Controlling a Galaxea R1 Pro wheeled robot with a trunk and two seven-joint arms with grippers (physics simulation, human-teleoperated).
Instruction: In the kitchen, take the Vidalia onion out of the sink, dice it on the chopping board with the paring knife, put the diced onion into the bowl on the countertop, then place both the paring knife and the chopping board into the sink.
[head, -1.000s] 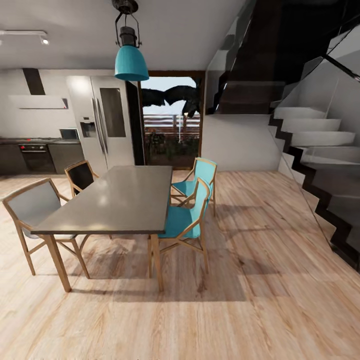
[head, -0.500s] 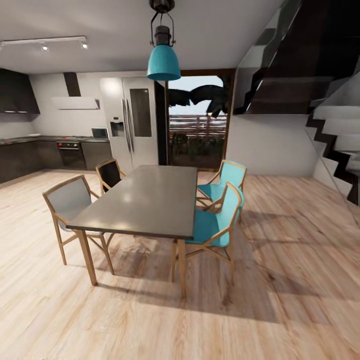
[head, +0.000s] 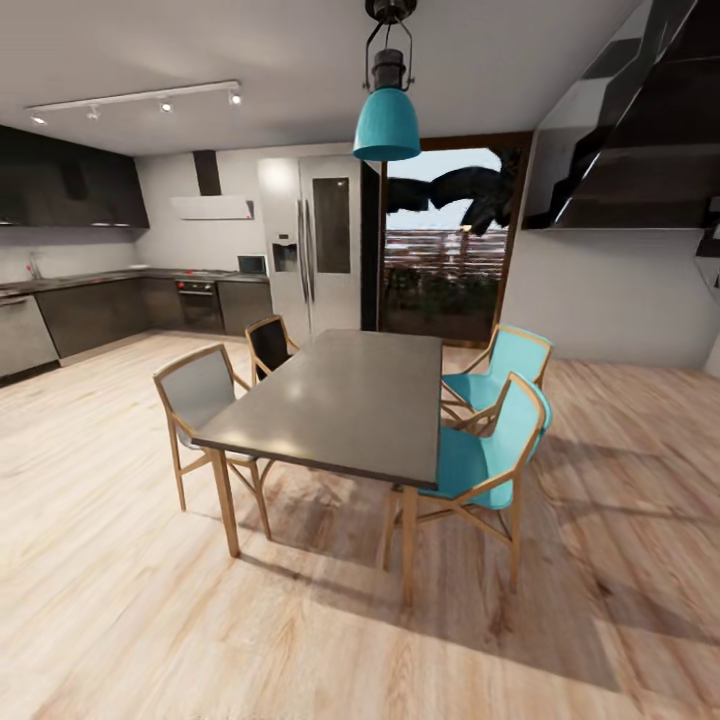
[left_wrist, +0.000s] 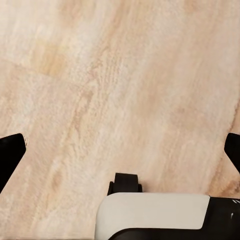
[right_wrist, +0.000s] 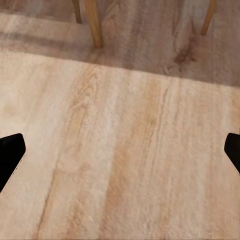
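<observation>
Ahead, one table (head: 345, 405), four chairs (head: 485, 455); both jaws spread wide, empty.

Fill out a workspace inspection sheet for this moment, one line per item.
Surface: wooden floor under the robot; grey dining table ahead, top bare.
Job's things: countertop far off along the kitchen wall; the rest nothing seen.
Clutter: nothing seen.
Grippers: left gripper and right gripper open, holding nothing, pointed at the floor.
Cables: nothing seen.
Surroundings: four chairs around the table, two of them teal chairs; teal pendant lamp above; fridge, oven, glass door, staircase.
</observation>
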